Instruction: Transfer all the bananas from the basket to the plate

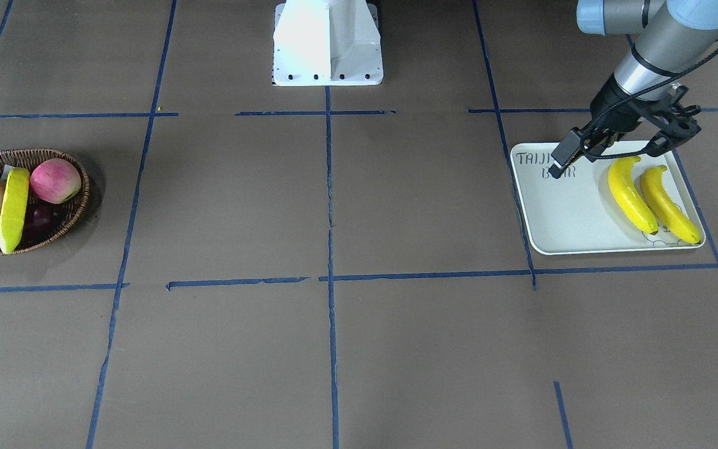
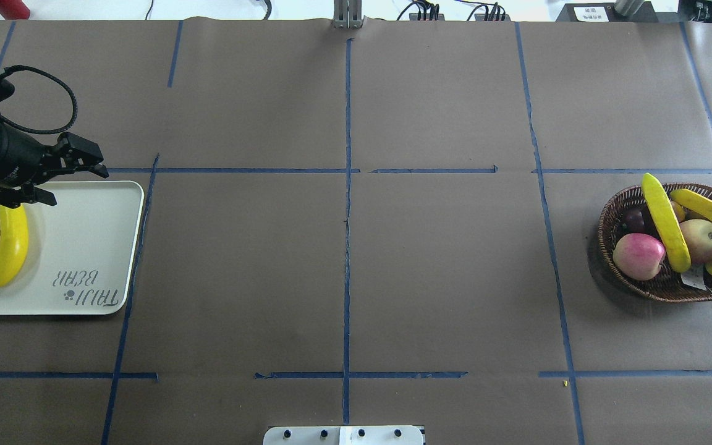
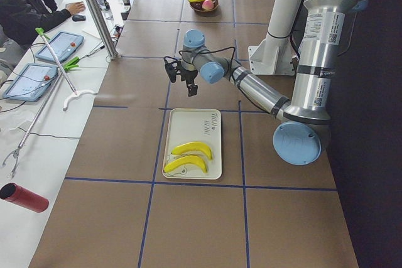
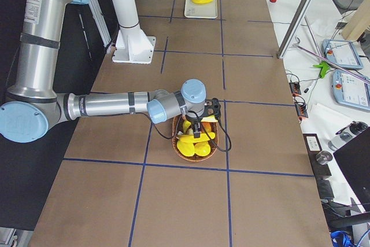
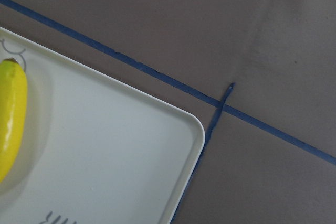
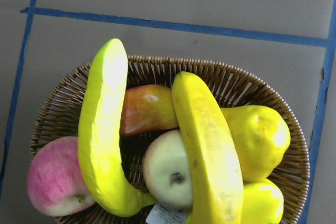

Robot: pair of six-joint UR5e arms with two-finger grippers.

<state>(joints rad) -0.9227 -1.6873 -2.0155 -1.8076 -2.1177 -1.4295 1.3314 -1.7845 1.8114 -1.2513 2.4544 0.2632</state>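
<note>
1. Brown paper gridded with blue tape is covering the table. In the overhead view the plate (image 2: pixel 127 247) is sitting at 9 o'clock, carrying two bananas (image 2: pixel 7 247) side by side. The basket (image 2: pixel 609 216) is sitting at 3 o'clock.
2. I am watching the left gripper (image 2: pixel 75 182) hovering wide and empty over the plate's 12 o'clock edge. A low sweep is risking a nudge to the landed pair.
3. The right gripper (image 4: pixel 199 133) is hanging over the basket; its jaws are standing wide open.
4. The paler banana (image 6: pixel 102 129) and the yellow banana (image 6: pixel 210 150) are leaning across apples (image 6: pixel 168 169). Lifting either is risking dragging fruit out or tipping the basket.
5. Gripping a smooth curve off-centre is risking a swing and a slip mid-carry.
</note>
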